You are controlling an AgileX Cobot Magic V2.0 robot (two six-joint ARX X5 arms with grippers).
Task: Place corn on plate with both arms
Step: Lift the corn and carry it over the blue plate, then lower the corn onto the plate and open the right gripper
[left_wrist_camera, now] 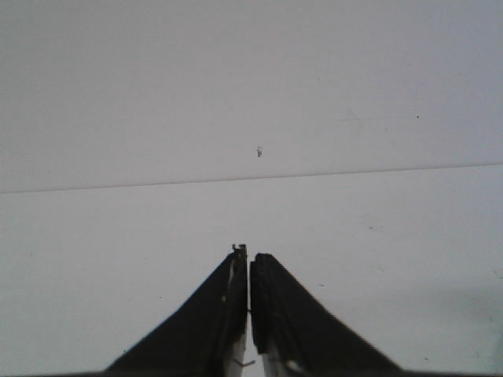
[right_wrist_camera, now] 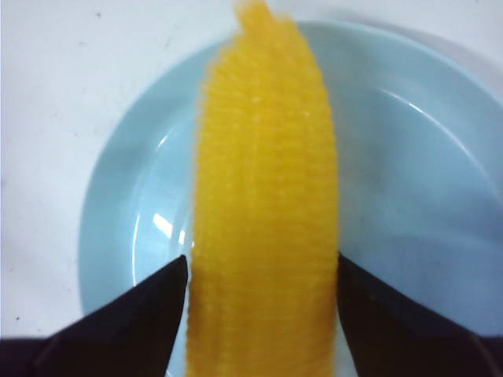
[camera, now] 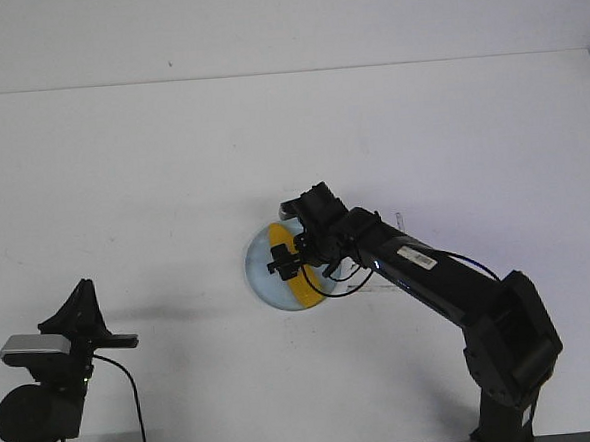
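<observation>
The yellow corn [camera: 302, 292] lies lengthwise across the pale blue plate [camera: 260, 275] near the middle of the table. My right gripper [camera: 285, 261] hangs over it from the right. In the right wrist view the corn [right_wrist_camera: 267, 149] fills the gap between the two black fingers, but my right gripper [right_wrist_camera: 262, 265] is open around it over the plate [right_wrist_camera: 409, 157]. Whether the cob rests on the plate or hovers just above it I cannot tell. My left gripper [camera: 81, 286] sits far off at the front left, and in its wrist view my left gripper [left_wrist_camera: 249, 253] is shut on nothing.
The white table [camera: 172, 168] runs back to a far edge meeting a white wall. The right arm [camera: 449, 282] slants across the front right of the table. The left arm's base and cable [camera: 45, 397] fill the front left corner.
</observation>
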